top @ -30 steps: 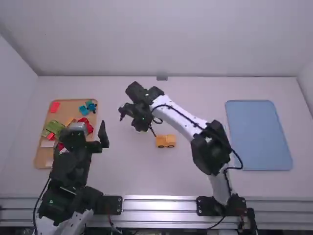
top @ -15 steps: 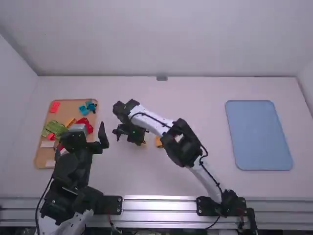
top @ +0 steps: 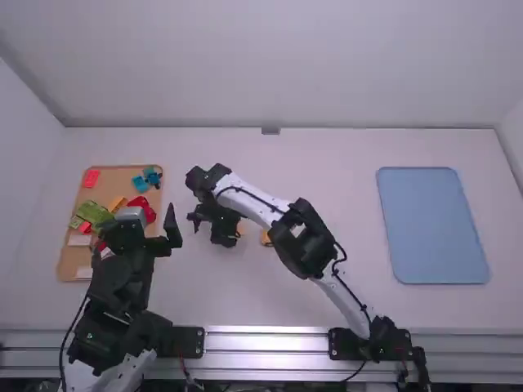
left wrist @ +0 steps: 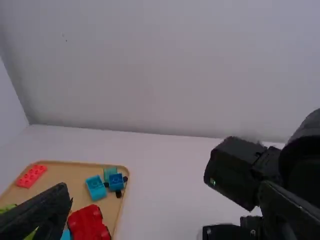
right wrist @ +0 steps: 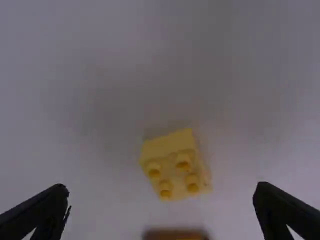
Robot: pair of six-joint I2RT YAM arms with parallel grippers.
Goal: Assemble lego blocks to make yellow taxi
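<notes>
Right claw (right wrist: 162, 187) is hanging open, holding nothing. 4-stud yellow brick (right wrist: 176, 167) is lying below it, roughly centred, slightly skewed. I'm suggesting squaring to brick faces, lowering straight, closing evenly. Yellow wheeled piece (top: 266, 237) is sitting near claw; mind bumping.

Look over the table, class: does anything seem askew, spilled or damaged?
Nothing looks spilled or damaged. Only the yellow brick seems askew: studs up, it lies turned at a slight angle to the open right claw above it, so a grip might meet its corners first.
</notes>
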